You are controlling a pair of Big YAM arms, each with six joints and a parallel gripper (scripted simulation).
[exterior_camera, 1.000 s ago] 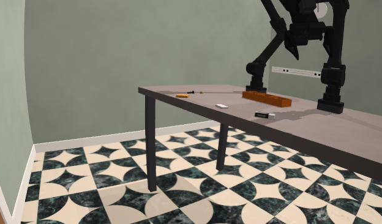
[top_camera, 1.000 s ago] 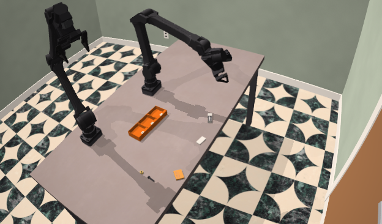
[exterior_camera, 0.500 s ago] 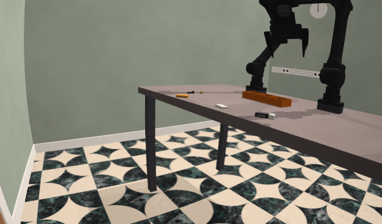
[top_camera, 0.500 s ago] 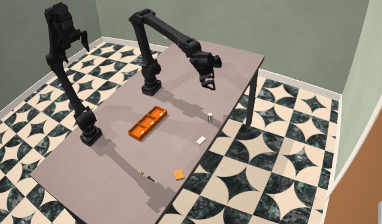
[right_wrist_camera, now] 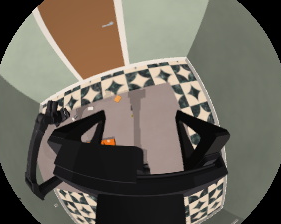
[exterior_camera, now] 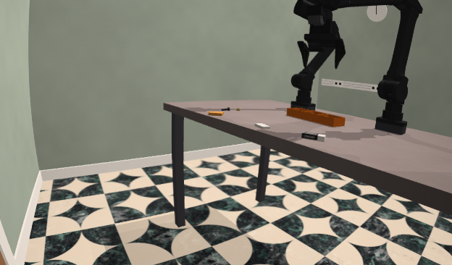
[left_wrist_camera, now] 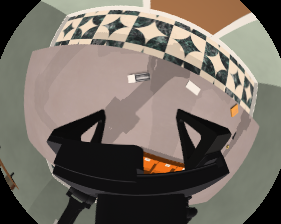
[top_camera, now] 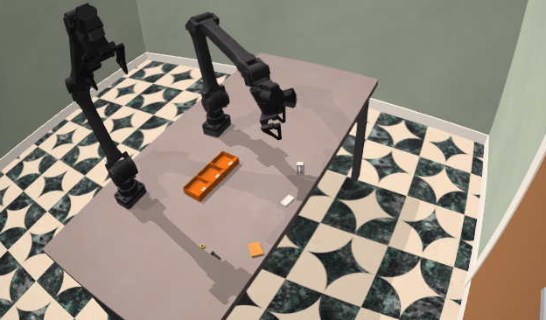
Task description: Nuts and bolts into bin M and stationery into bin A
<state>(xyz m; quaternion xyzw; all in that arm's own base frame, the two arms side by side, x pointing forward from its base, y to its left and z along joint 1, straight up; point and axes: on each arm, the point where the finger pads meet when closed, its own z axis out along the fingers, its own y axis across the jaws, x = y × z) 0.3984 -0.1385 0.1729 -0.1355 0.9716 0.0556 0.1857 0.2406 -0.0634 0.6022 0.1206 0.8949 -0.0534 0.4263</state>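
Observation:
An orange bin strip (top_camera: 212, 175) with three compartments lies mid-table; its label marks are too small to read. A brass nut (top_camera: 202, 246) and a black bolt (top_camera: 215, 254) lie near the table's near end, beside an orange notepad (top_camera: 255, 249). A white eraser (top_camera: 287, 200) and a black-and-white sleeved eraser (top_camera: 300, 168) lie near the table's right edge. My left gripper (top_camera: 273, 132) is open and empty, hanging above the table beyond the bins. My right gripper (top_camera: 108, 70) is open and empty, raised high off to the side.
The two arm bases (top_camera: 216, 124) (top_camera: 129, 194) stand along the table's left side. The erasers and notepad lie close to the table's edge. In the left wrist view the bins (left_wrist_camera: 163, 163) show below the fingers.

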